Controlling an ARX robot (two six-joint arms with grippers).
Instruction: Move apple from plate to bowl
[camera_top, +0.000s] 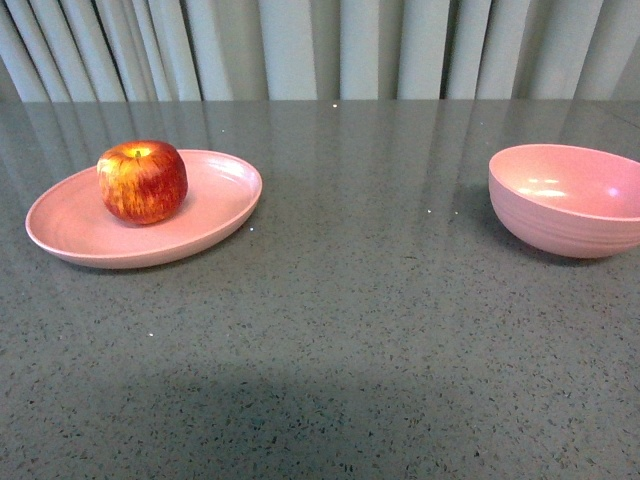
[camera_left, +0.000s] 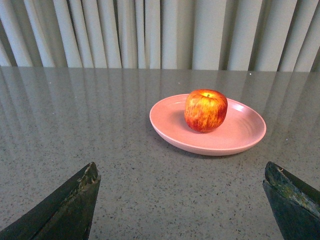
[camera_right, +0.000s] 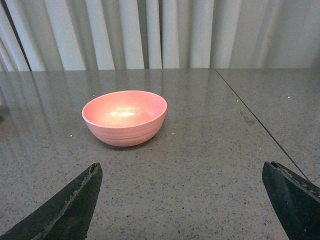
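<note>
One apple (camera_top: 142, 181) sits upright on the plate (camera_top: 215, 200), its stem hollow facing up. It is round, with no clear long axis. It rests near the plate's middle, toward the far rim. The plate is round, with no long axis. The left gripper (camera_left: 181, 170) hangs with its jaws spread wide, gripping nothing, and the apple lies well ahead of it, roughly in line with the gap. The bowl (camera_top: 565, 215) stands mouth up, well to the right of the plate. The right gripper (camera_right: 181, 167) is also spread wide, facing the bowl, far from the plate.
</note>
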